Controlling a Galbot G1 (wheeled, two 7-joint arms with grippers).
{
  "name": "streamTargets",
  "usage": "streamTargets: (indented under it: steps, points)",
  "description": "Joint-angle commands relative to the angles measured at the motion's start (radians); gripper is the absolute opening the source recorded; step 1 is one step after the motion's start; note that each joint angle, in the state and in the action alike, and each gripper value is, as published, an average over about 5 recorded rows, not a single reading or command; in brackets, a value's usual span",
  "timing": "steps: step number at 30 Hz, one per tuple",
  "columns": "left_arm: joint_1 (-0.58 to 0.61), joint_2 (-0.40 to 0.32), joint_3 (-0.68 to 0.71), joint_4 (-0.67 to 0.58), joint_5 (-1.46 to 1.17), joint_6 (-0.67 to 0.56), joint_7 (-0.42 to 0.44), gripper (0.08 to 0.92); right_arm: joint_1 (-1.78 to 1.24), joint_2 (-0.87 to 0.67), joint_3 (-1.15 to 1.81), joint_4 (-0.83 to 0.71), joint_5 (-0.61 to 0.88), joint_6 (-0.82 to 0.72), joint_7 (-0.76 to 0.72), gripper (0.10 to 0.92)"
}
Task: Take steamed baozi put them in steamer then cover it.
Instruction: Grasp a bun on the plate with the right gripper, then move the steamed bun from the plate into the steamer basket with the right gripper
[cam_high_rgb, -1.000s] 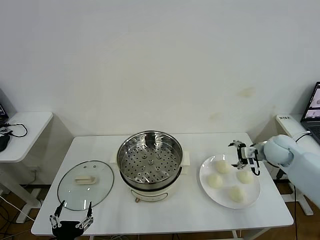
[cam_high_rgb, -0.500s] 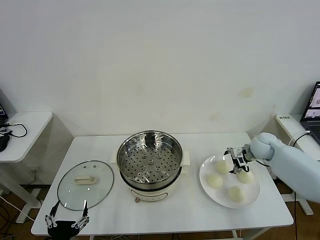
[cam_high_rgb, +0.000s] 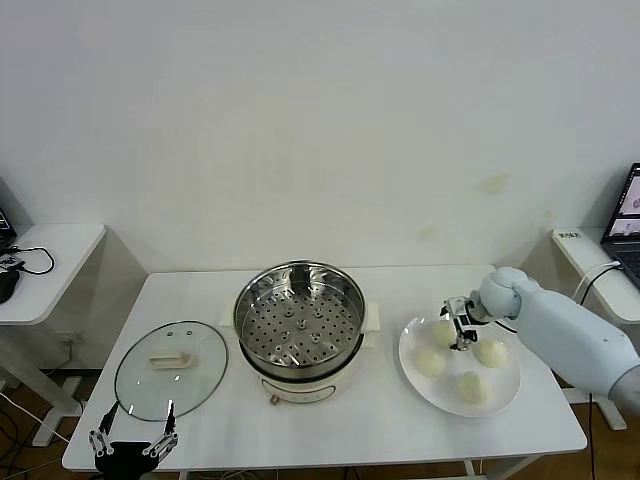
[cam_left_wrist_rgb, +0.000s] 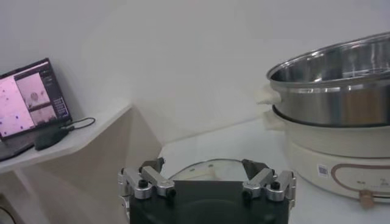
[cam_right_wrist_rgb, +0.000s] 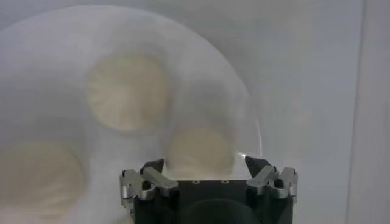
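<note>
Baozi, four smooth cream-white rounds, lay on a plate beneath the right hand, whose fingers stood apart.

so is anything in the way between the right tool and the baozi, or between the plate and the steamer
Nothing visible. The right tool hangs over the white plate with its jaws apart around the nearest baozi. Bare table lies between plate and steamer, which is uncovered; the glass lid sits on its far side.

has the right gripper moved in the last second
Yes. The right gripper has shifted left across the plate, toward the steamer, and now sits over the bun nearest it.
</note>
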Motion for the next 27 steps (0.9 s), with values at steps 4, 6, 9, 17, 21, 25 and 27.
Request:
streamTargets:
  steps: [4, 6, 9, 17, 21, 25, 27]
  points:
    - [-0.001, 0.0, 0.0, 0.001, 0.001, 0.0, -0.001, 0.823, 0.005, 0.022, -0.01, -0.032, -0.006, -0.003, -0.009, 0.623]
    - [-0.001, 0.0, 0.001, 0.0, 0.001, -0.001, -0.001, 0.823, 0.009, 0.017, -0.011, -0.025, -0.001, -0.005, -0.014, 0.589]
    - [-0.002, 0.001, 0.002, -0.001, 0.0, -0.001, -0.002, 0.823, 0.022, 0.006, -0.017, -0.01, 0.012, -0.006, -0.021, 0.569]
    - [-0.005, 0.01, 0.007, 0.005, -0.003, 0.0, -0.001, 0.823, 0.132, -0.092, -0.087, 0.117, 0.113, -0.029, -0.043, 0.576]
    - [-0.009, 0.018, 0.013, 0.008, -0.005, 0.0, -0.001, 0.823, 0.22, -0.147, -0.118, 0.182, 0.192, -0.047, -0.046, 0.577]
    - [-0.016, 0.028, 0.02, 0.009, -0.009, 0.001, -0.001, 0.823, 0.337, -0.161, -0.179, 0.228, 0.264, -0.063, -0.045, 0.583]
    - [-0.021, 0.033, 0.023, 0.011, -0.017, 0.005, -0.001, 0.823, 0.409, -0.146, -0.219, 0.241, 0.302, -0.071, -0.046, 0.585]
